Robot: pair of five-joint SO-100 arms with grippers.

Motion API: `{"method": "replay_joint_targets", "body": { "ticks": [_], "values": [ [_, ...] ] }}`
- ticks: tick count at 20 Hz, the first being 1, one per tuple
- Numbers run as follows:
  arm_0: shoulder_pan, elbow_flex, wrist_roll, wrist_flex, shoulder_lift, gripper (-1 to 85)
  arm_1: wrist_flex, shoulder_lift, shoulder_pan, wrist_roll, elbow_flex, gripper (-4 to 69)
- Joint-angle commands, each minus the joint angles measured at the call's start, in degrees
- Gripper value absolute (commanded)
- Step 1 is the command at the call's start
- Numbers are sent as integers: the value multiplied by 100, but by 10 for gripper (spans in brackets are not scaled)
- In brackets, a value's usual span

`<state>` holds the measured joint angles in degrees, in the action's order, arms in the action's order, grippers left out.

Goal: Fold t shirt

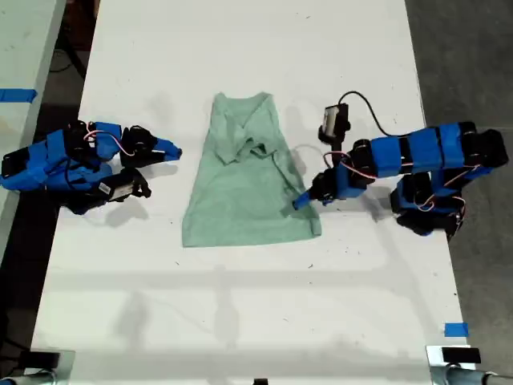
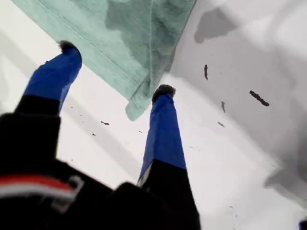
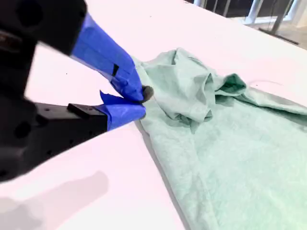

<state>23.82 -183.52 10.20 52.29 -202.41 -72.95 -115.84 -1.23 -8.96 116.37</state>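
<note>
Blue-taped fingers (image 2: 163,124) of my first end effector (image 2: 116,67) stand wide apart, one on either side of a bottom corner of the t shirt (image 2: 134,28). The corner's hem lies between the two tips, and nothing is gripped. In the exterior view this end effector (image 1: 300,200) is at the shirt's edge on that view's right, low down near the hem, and its arm reaches in from the exterior view's right

My second end effector (image 3: 141,98) has its two blue tips pressed together, and no cloth shows between them. In its wrist view the tips sit just beside the shirt's edge, close to a bunched, folded-over sleeve. The exterior view shows this end effector (image 1: 175,150) near the upper part of the shirt on that view's left, with a strip of bare counter (image 1: 240,305) between tip and cloth

The t shirt (image 1: 240,200) lies flat in the middle of the white counter between the two arms. It is pale mint green, with the neckline toward the top of the exterior view and the hem toward the bottom. Both sleeves are folded inward over the chest, where the cloth is wrinkled and heaped (image 3: 230,143)

A few dark specks (image 2: 259,98) mark the counter beside the first end effector, and a small piece of blue tape (image 1: 455,329) sits near the counter's lower right corner in the exterior view
</note>
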Motion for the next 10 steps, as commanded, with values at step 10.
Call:
{"method": "replay_joint_targets", "body": {
  "ticks": [10],
  "values": [
    [-88, -97, -44, 0, -26, -2, 1151, 1266, 88, 378, 519, 133]
  ]
}}
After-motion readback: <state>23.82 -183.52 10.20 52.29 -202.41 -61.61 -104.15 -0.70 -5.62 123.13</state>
